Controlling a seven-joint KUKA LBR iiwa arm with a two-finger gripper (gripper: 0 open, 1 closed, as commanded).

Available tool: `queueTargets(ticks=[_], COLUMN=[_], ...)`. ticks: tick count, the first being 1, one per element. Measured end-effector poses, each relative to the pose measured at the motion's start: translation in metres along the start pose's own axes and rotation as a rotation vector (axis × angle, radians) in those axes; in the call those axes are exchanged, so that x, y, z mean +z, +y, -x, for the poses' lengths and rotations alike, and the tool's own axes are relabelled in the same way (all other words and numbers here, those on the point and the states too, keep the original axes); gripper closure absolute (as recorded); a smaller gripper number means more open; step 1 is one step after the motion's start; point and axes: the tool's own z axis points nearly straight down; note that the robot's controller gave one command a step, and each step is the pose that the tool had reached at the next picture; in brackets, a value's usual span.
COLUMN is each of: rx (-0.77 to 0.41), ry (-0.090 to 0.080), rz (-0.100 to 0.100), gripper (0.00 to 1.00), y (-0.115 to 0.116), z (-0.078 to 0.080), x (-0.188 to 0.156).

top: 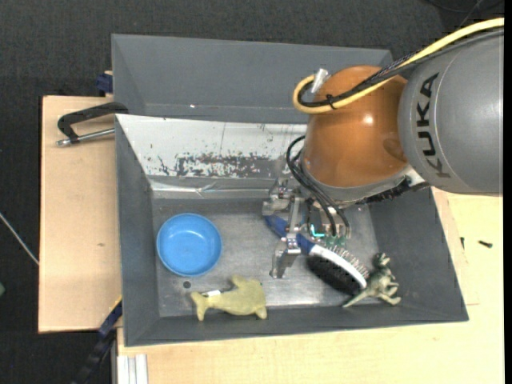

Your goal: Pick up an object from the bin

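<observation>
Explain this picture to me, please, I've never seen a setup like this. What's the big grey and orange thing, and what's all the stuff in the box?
The camera looks down from above, slightly from one side, into a grey metal bin. The big grey shape entering from the right is a robot arm. The orange dome and the yellow cable are parts of it. At its tip hangs the gripper, the metal "hand" used for picking things up, low over the middle of the bin floor.

Four loose things lie in the bin: a blue bowl on the left, a yellow fish-like toy at the front, a black hairbrush just right of the gripper, and an olive-green toy creature beside the brush. I can't tell whether the gripper has hold of anything.
</observation>
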Motion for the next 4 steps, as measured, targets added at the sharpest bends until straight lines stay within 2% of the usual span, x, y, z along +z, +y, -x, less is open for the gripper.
queueTargets(ticks=[1,2,3,4], rx=[-0.119,-0.042,-0.043,-0.064], ry=[0.000,-0.011,-0.017,-0.019], rz=[-0.003,0.002,0.000,-0.002], gripper=[0.00,0.00,1.00,1.00], y=[-0.092,-0.121,-0.121,-0.134], z=[0.019,0.025,0.028,0.051], x=[0.075,0.144,0.140,0.023])
